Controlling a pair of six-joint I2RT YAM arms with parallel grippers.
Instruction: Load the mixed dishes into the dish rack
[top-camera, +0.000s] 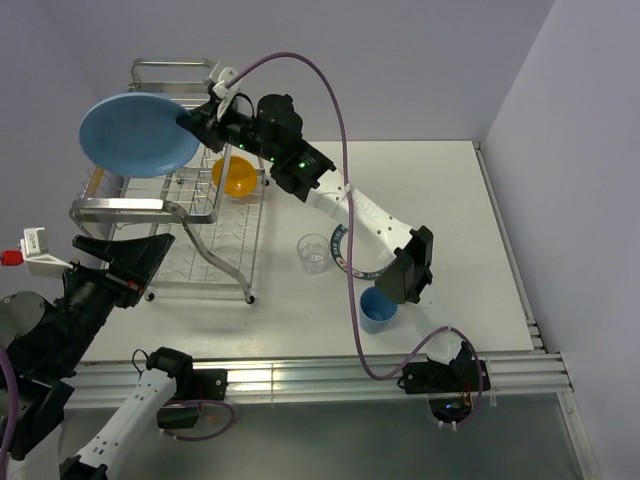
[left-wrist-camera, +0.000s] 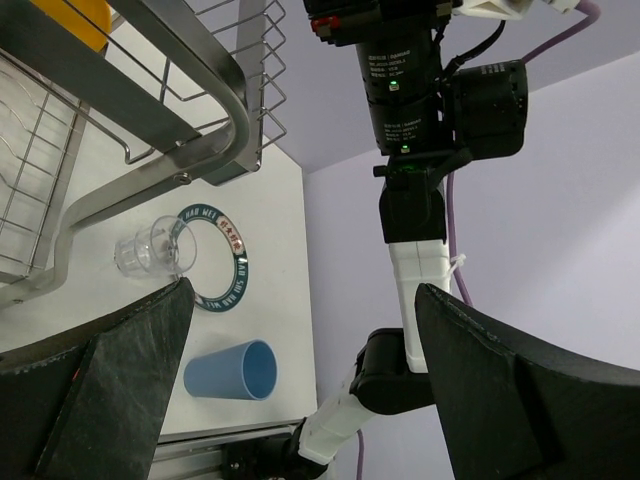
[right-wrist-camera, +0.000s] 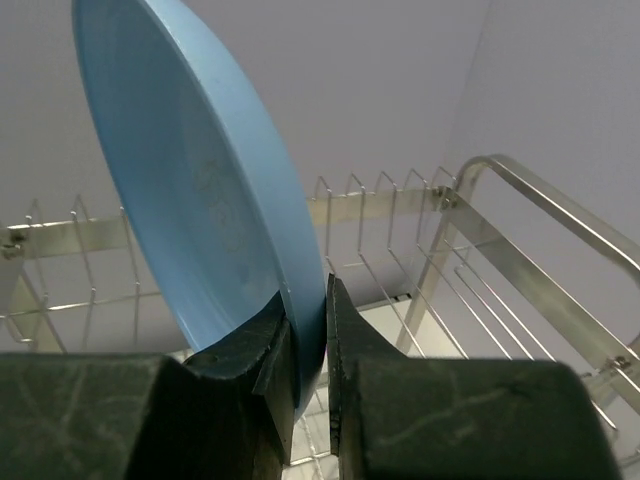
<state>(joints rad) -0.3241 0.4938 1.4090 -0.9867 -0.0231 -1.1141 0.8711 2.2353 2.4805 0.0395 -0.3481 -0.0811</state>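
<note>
Light-blue plate: your right gripper pinched rim, tilting it over dish rack, likely for slotting; left gripper gaped empty.

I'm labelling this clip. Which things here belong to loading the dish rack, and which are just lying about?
Part of the job:
light-blue plate, held by the right gripper
orange bowl, in the rack
clear glass
lettered plate
blue cup
dish rack

Just there:
purple cable
table

White and black arm links, purple cable, green lights, black pincer fingers
</note>
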